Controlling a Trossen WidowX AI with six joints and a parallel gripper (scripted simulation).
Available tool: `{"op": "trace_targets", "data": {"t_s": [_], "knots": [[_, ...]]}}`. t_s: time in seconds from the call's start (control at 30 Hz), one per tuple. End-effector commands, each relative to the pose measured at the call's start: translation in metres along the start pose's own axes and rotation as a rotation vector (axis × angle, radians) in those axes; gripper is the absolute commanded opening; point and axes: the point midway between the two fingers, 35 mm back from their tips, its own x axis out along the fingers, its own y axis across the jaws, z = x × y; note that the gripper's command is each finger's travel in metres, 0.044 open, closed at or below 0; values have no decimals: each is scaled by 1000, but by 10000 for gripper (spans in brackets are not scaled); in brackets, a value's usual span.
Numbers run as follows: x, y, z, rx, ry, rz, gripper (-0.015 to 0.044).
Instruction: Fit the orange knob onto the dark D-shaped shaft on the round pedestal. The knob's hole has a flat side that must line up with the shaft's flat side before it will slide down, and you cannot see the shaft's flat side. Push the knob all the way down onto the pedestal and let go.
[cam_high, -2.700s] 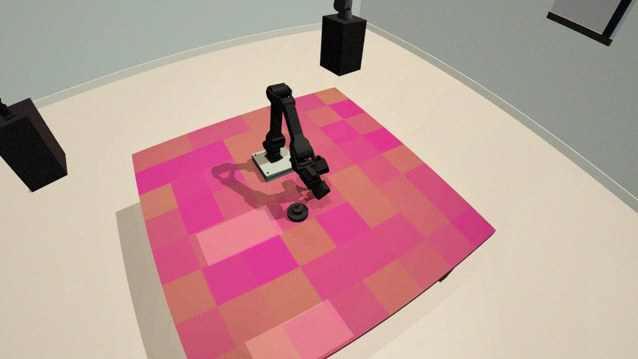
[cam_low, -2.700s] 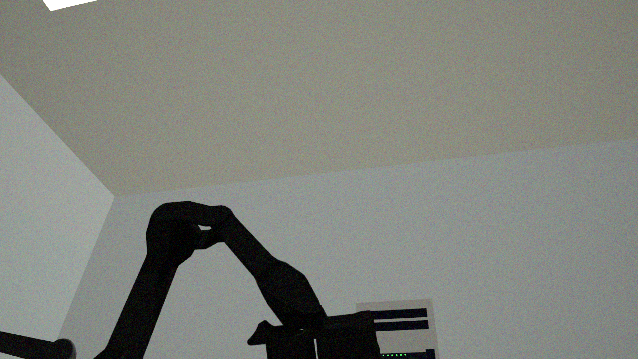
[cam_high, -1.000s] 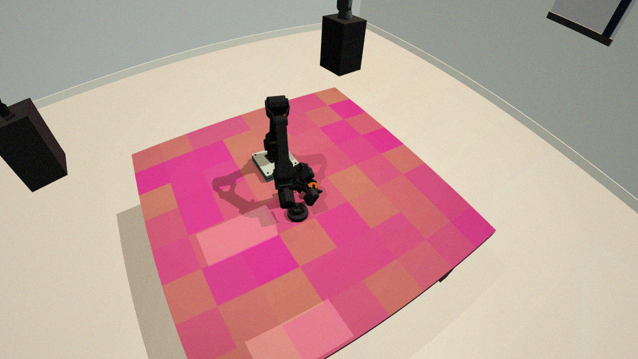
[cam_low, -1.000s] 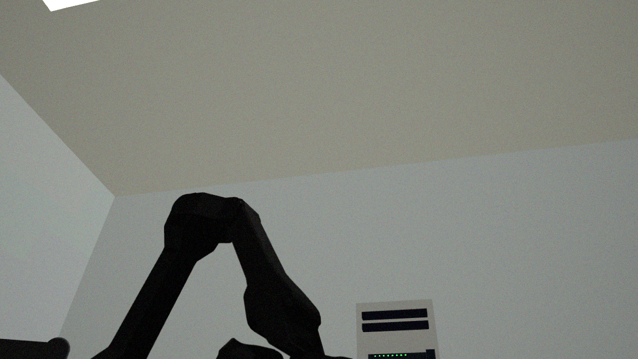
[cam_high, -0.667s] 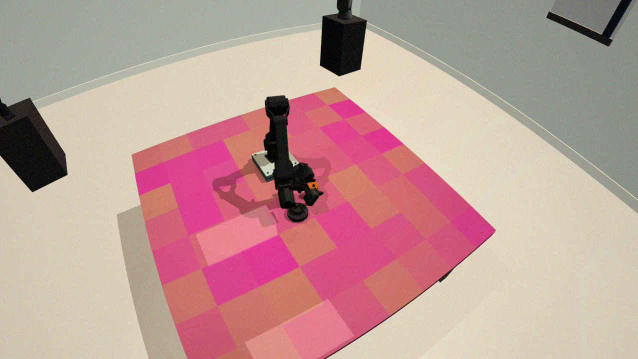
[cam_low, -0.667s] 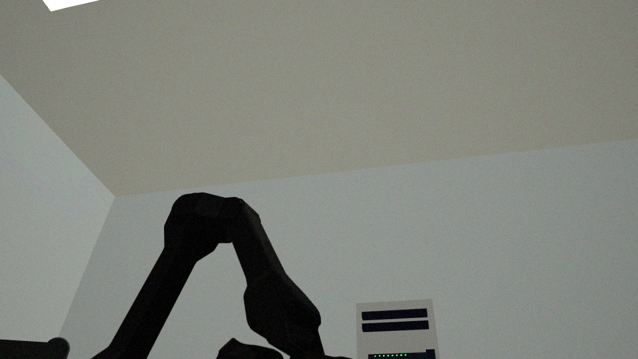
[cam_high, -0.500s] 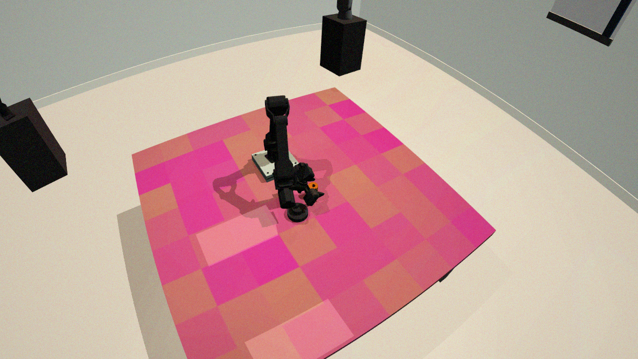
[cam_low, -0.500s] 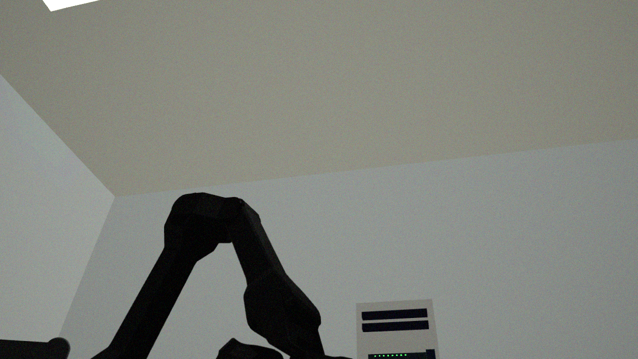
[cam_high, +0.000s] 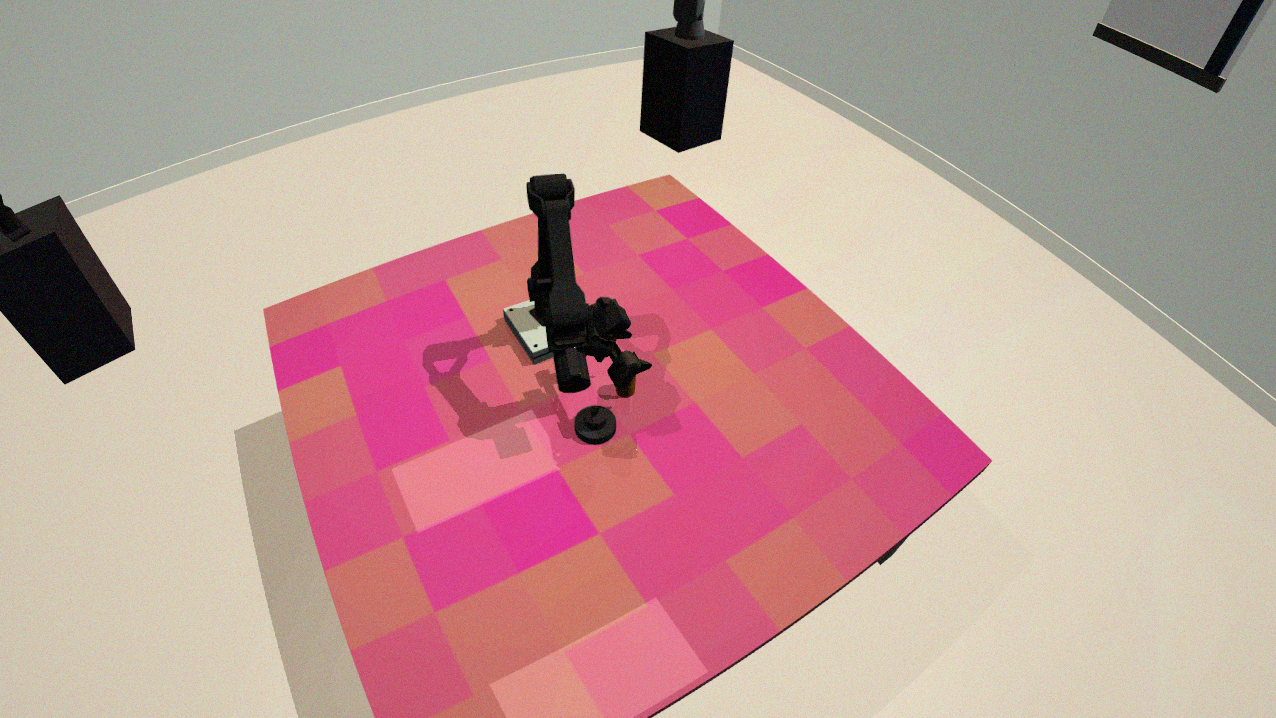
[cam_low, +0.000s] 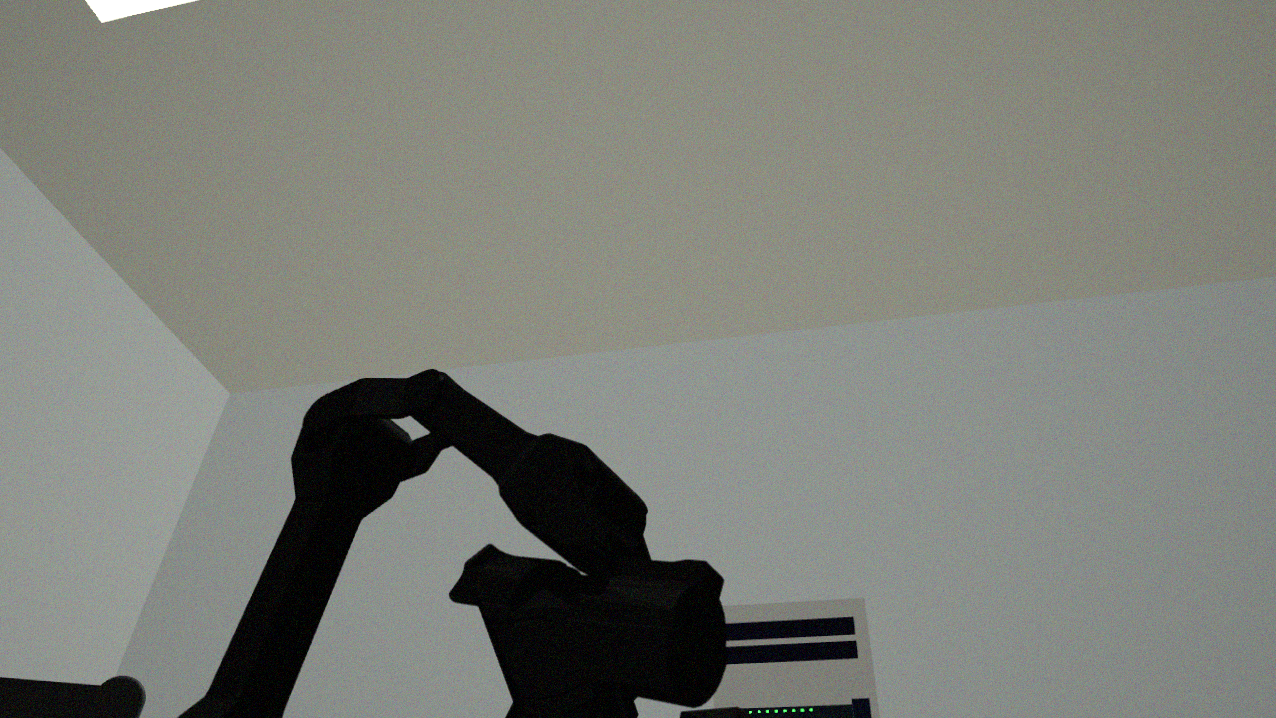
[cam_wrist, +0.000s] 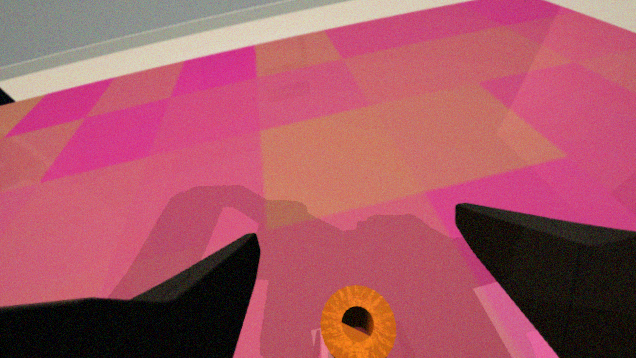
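Note:
The orange knob (cam_high: 627, 388) (cam_wrist: 384, 320) shows just below my gripper in the top view and low in the wrist view, hole facing the camera. The hole's flat side runs diagonally along its lower left. Whether the knob touches the table cannot be told. My gripper (cam_wrist: 355, 228) is wide open, with the fingertips well clear of the knob on both sides. The round dark pedestal (cam_high: 607, 434) stands in front of the gripper and to the left of the knob in the top view; its short shaft (cam_high: 595, 414) is bare. The shaft's flat side cannot be made out.
The arm (cam_high: 560, 276) (cam_low: 571, 500) rises from a white base plate (cam_high: 526, 324) on the pink and orange patchwork table (cam_high: 499, 571) (cam_wrist: 210, 165). Black blocks (cam_high: 682, 93) (cam_high: 62, 294) stand on the floor beyond. The exterior view shows the arm, walls and ceiling.

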Motion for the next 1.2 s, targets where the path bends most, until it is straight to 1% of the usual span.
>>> {"op": "trace_targets", "data": {"t_s": [0.0, 0.07, 0.17, 0.23, 0.3, 0.37, 0.97, 1.03, 1.17], "knots": [[-3, 4, 6, 6, 15, 16, 440], [2, 8, 5, 14, 143, 76, 440], [5, 13, 4, 20, 454, 138, 440], [1, 11, 8, 18, 658, 126, 440], [-7, 7, 16, 9, 852, 75, 440], [-14, 3, 25, -2, 967, 18, 440], [-15, 3, 26, 11, 981, 2, 440], [-15, 3, 26, 132, 979, -63, 440], [-14, 3, 26, 497, 958, -257, 440]]}}
